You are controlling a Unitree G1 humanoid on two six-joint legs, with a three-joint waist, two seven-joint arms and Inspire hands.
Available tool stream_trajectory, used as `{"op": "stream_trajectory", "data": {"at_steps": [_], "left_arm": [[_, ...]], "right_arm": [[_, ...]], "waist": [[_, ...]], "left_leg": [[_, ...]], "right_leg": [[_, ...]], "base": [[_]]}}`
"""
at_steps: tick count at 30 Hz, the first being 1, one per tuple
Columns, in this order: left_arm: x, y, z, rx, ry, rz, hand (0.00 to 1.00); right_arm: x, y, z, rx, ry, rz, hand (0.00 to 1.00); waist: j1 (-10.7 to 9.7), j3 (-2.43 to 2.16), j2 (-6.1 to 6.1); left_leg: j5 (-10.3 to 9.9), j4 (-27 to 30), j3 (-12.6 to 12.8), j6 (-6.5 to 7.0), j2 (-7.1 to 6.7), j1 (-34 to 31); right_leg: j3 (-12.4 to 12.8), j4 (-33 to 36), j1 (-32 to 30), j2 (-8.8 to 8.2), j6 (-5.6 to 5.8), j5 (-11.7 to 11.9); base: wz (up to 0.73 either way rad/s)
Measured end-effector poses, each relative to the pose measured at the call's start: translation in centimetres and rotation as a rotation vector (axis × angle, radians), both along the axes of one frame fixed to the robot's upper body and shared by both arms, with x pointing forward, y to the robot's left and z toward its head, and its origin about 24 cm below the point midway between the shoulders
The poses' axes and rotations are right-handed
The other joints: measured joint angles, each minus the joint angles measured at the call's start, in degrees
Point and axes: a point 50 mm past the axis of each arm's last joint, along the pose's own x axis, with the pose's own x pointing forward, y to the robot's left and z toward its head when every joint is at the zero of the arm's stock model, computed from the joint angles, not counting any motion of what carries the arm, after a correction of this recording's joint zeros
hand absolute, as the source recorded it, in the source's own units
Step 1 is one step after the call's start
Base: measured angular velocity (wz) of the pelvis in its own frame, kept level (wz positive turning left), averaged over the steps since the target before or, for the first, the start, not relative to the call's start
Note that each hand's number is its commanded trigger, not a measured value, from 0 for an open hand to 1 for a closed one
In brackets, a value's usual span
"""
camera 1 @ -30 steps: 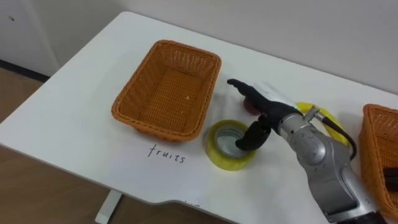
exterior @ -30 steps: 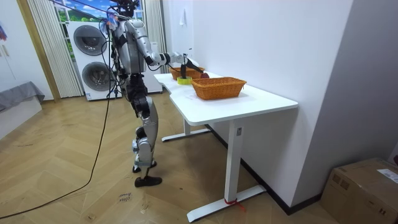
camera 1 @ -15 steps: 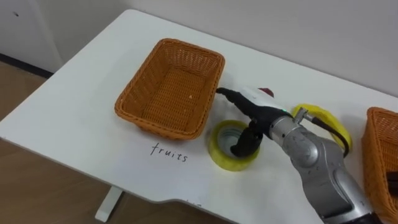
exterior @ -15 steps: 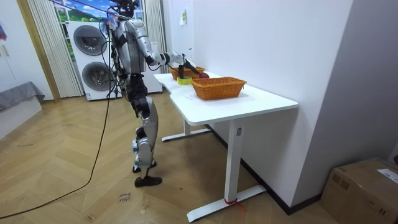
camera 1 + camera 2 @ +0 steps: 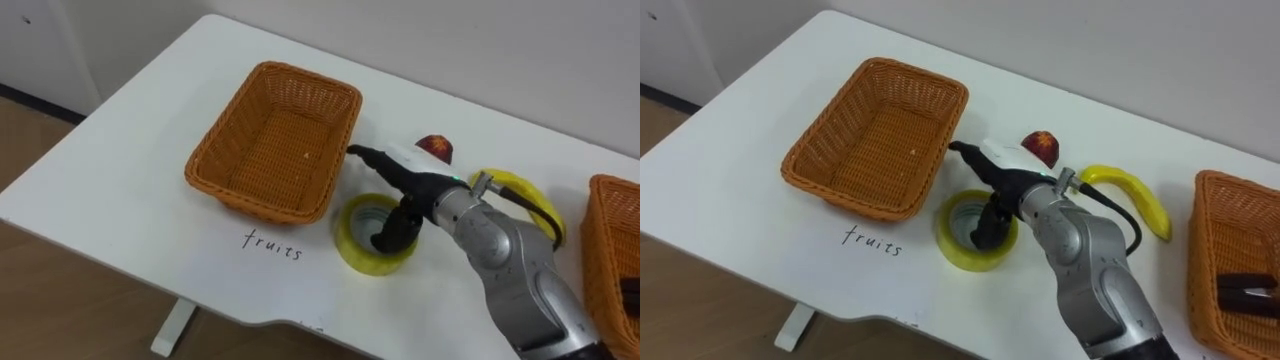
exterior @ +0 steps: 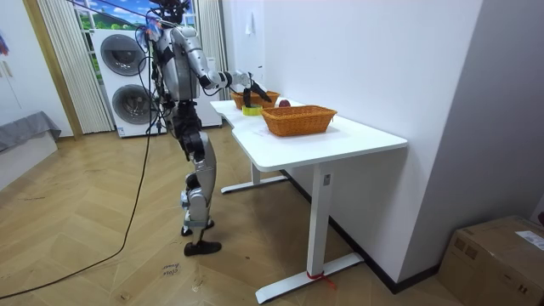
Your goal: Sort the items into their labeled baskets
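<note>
I see the right hand point(image 5: 412, 183) spread over the tape roll point(image 5: 350, 246), apple point(image 5: 433, 148) just behind. Earlier it covered that apple.

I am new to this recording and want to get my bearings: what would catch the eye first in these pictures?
The robot's right hand reaches over a yellow tape roll, with straight fingers pointing toward the left wicker basket. Behind the hand lie a red apple and a banana, both on the white table.
</note>
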Motion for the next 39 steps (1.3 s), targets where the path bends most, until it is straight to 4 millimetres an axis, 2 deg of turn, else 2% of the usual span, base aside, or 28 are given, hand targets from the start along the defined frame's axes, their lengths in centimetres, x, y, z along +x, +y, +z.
{"op": "stream_trajectory", "data": {"at_steps": [6, 16, 21, 23, 30, 39], "left_arm": [[-0.1, 0.2, 0.0, 0.006, 0.003, 0.001, 0.00], [-0.4, 0.2, 0.0, 0.006, 0.011, 0.005, 0.00], [-1.0, 0.2, 0.0, 0.010, 0.024, 0.010, 0.00], [-1.1, 0.1, -0.1, 0.008, 0.031, 0.014, 0.00], [-1.7, 0.0, -0.2, 0.012, 0.068, 0.029, 0.00], [-2.4, 0.0, -0.3, 0.018, 0.108, 0.040, 0.00]], "right_arm": [[0.0, 0.0, 0.0, 0.000, 0.020, 0.003, 0.00], [-0.1, -0.2, -0.1, 0.002, 0.040, 0.001, 0.00], [-0.3, -0.7, -0.5, 0.012, 0.051, -0.016, 0.00], [-0.2, -1.1, -0.6, 0.024, 0.062, -0.033, 0.00], [-0.2, -1.8, -1.1, 0.034, 0.083, -0.063, 0.00], [-0.2, -1.9, -1.4, 0.032, 0.104, -0.079, 0.00]], "waist": [[-0.03, -0.26, -0.37], [-0.31, -0.20, -0.28], [-0.48, -0.10, 0.03], [-0.50, 0.10, 0.38], [-1.08, -0.04, 1.15], [-1.17, -0.06, 1.22]], "left_leg": [[0.01, 0.16, 0.04, -0.01, 0.02, 0.25], [0.00, 0.06, 0.02, 0.00, 0.00, 0.29], [0.00, 0.12, 0.02, 0.00, 0.00, 0.54], [-0.01, 0.17, -0.02, 0.01, -0.03, 0.87], [-0.01, 0.58, -0.05, 0.00, -0.03, 0.84], [-0.03, 0.98, -0.05, -0.02, -0.05, 0.80]], "right_leg": [[0.02, 0.02, 0.03, 0.04, 0.00, 0.00], [0.10, 0.05, 0.27, 0.02, 0.00, 0.00], [0.02, 0.02, 0.58, 0.00, 0.00, 0.00], [-0.02, -0.01, 0.98, -0.02, 0.00, 0.00], [-0.15, 0.03, 1.13, -0.04, 0.00, 0.00], [-0.17, 0.04, 0.99, -0.10, -0.01, 0.01]], "base": [[0.00], [0.00], [0.00], [0.00], [0.00], [0.00]]}}
